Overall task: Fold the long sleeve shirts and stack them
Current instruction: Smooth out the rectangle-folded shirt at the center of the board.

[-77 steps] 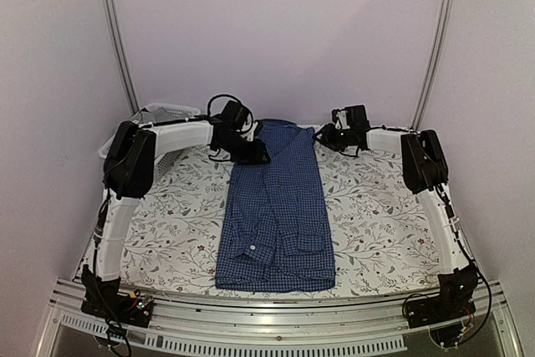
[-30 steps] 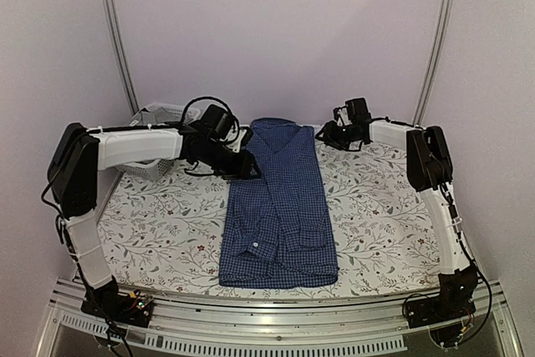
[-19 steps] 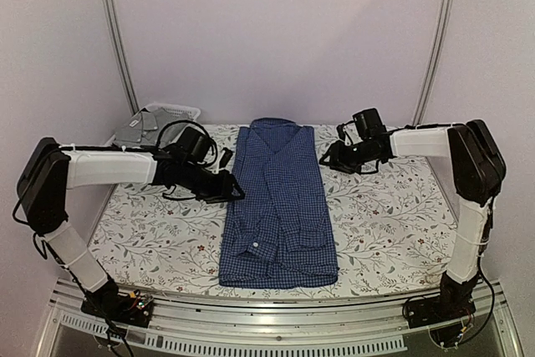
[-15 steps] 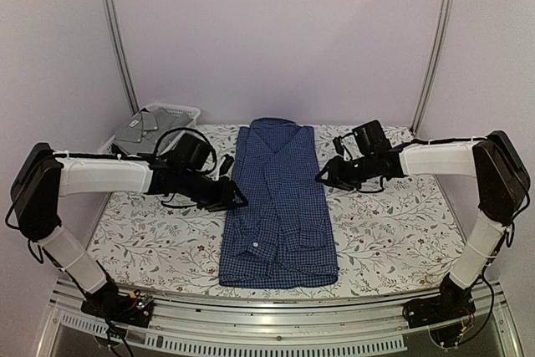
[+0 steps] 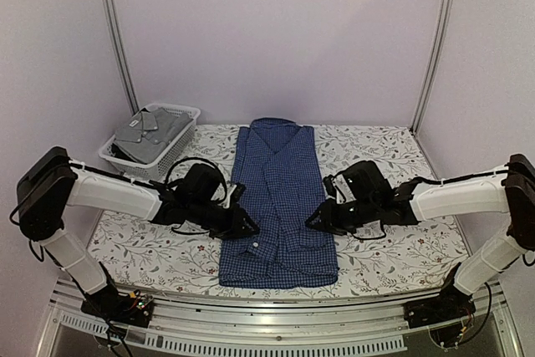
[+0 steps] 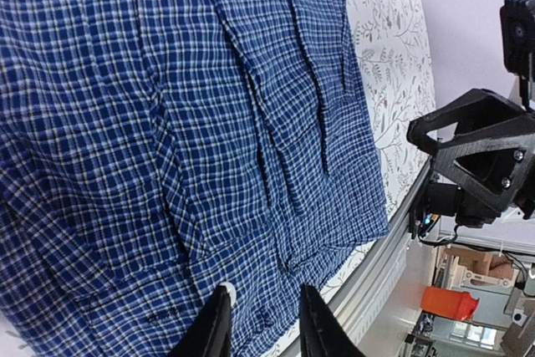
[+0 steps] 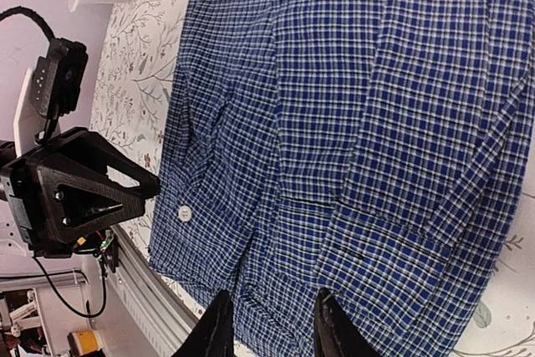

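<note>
Left gripper [image 5: 245, 222] and right gripper [image 5: 315, 222], jaws parted, flank the dark blue checked shirt [image 5: 280, 181], folded lengthwise, sleeves atop.

Blue checked shirt [image 5: 280, 190]: woven cloth, matt (lightly creased). Basket [image 5: 179, 144]: white plastic, perforated. Front rail [image 5: 276, 320]: dull metal.

Shirt [image 5: 280, 190] lengthwise on the middle of the worktop [image 5: 393, 244], collar farthest, basket [image 5: 185, 111] at the far left corner, second shirt [image 5: 146, 130] inside it, left hand [image 5: 246, 224] at the shirt's left edge, right hand [image 5: 312, 223] at its right edge
</note>
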